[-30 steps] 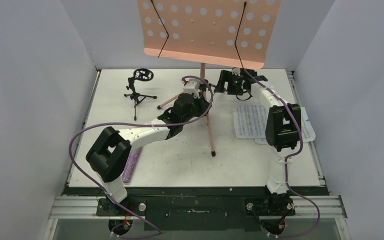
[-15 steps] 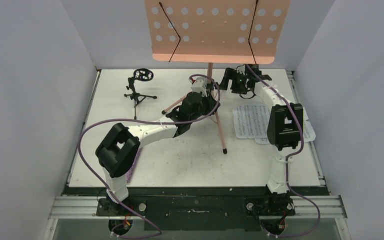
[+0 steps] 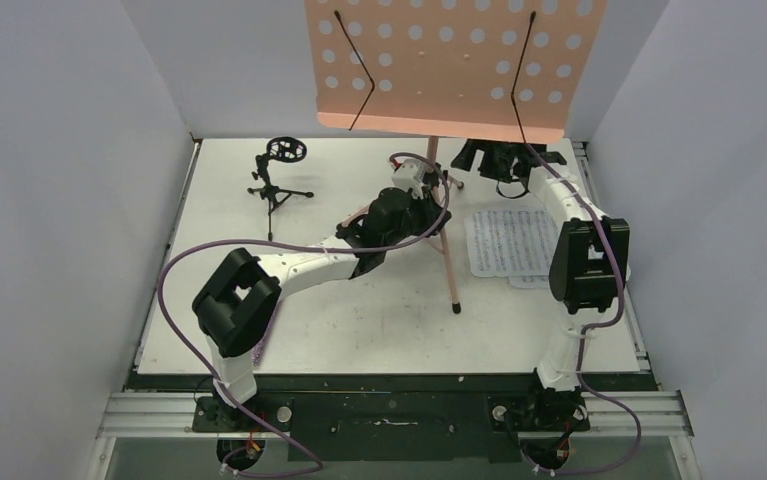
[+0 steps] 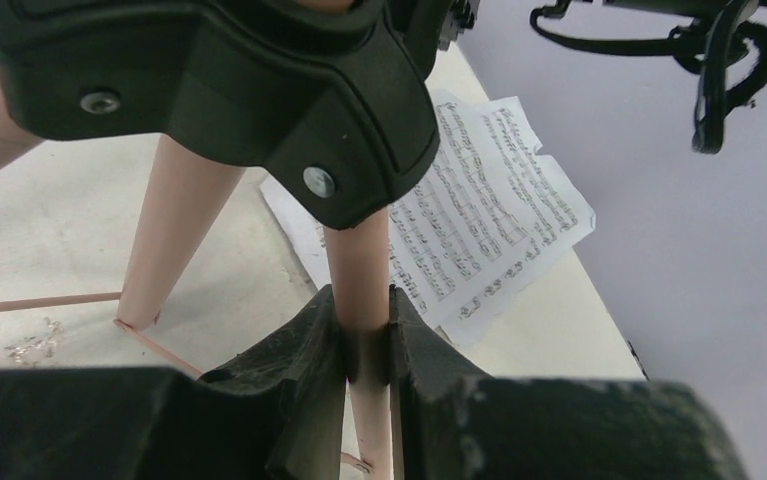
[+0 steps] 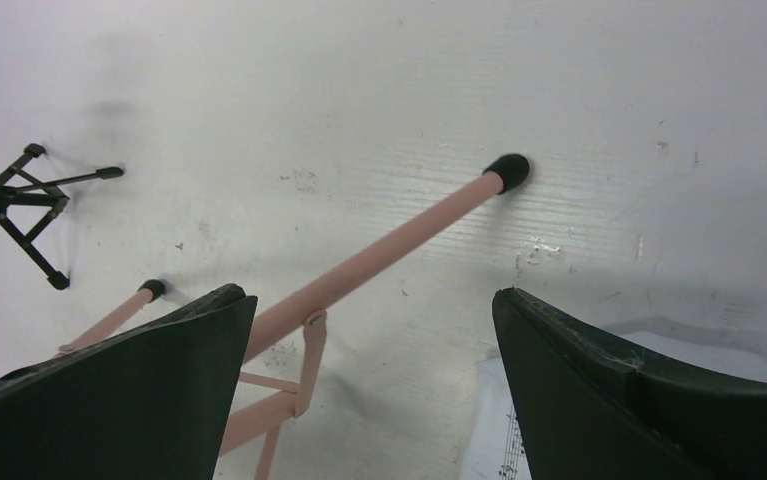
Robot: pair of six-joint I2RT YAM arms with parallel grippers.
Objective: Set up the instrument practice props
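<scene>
At the back of the table [image 3: 359,320], the pink music stand [image 3: 454,65] has shifted slightly right, its perforated desk still facing the overhead camera. The left gripper [image 4: 364,335] stays pinched on a pink tube just under the black hub [image 4: 289,110]. The right gripper [image 3: 489,158] has spread wide and holds nothing, hanging behind the stand. The sheet music [image 3: 507,243] lies flat just right of the legs and looks like the next pick.

No words or numbers are reading clearly; white sheet-music pages [image 4: 489,195] (right side) are showing only tiny printed notation.
</scene>
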